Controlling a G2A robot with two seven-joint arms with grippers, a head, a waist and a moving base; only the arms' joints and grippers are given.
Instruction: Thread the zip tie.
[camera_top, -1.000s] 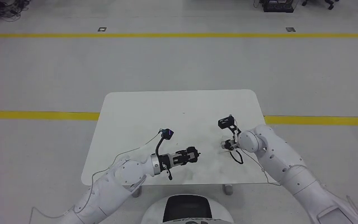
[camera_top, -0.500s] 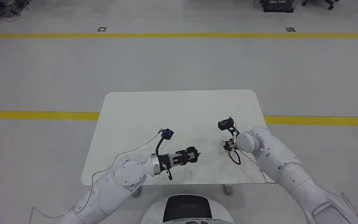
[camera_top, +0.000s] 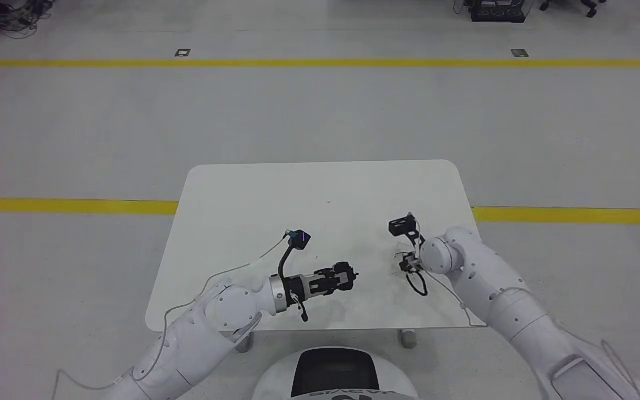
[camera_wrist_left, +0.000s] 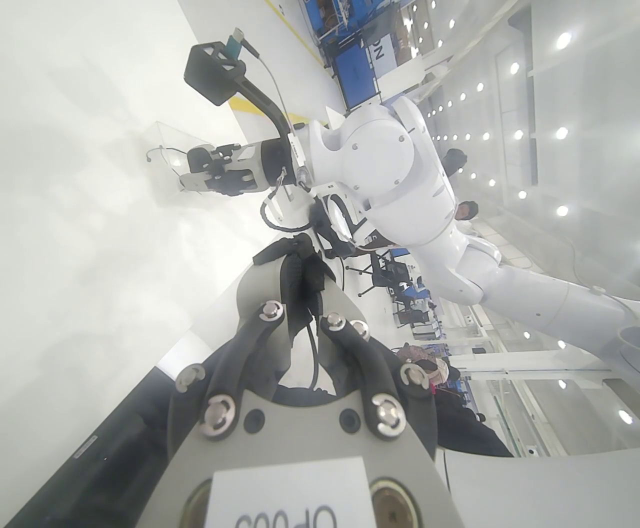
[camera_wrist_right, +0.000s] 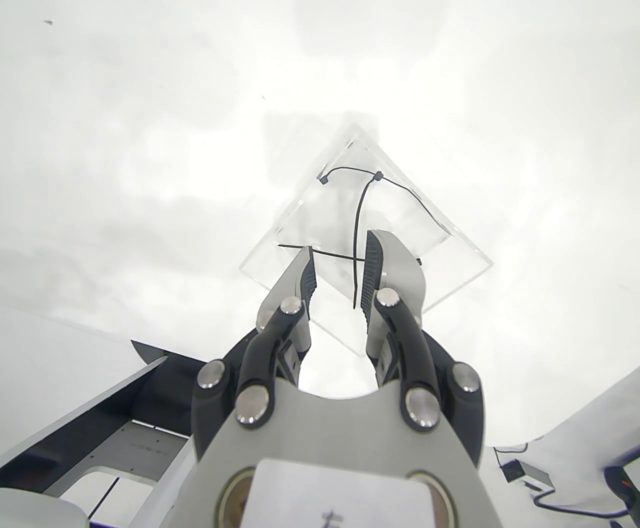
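A clear square plate (camera_wrist_right: 450, 260) lies on the white table (camera_top: 250, 200) with thin black zip ties on it. One zip tie (camera_wrist_right: 357, 225) runs from its head toward my right gripper (camera_wrist_right: 340, 265), which hangs open just above the plate, its fingers either side of the tie's tail. A second zip tie (camera_wrist_right: 350, 170) arcs across the plate's far part, and a third strip (camera_wrist_right: 325, 253) lies crosswise under the fingers. My left gripper (camera_wrist_left: 295, 255) is shut, a short way from the right gripper (camera_wrist_left: 195, 172), with nothing seen between its pads. In the top view the left gripper (camera_top: 350, 273) and right gripper (camera_top: 405, 262) face each other near the table's front.
The table's far half and left side (camera_top: 300, 190) are bare. Its front edge (camera_top: 330, 328) lies close behind both grippers. A black camera mount (camera_top: 403, 222) sticks up from the right wrist, and another (camera_top: 298, 238) from the left.
The right arm has come down a little, toward the plate. The left arm has kept still.
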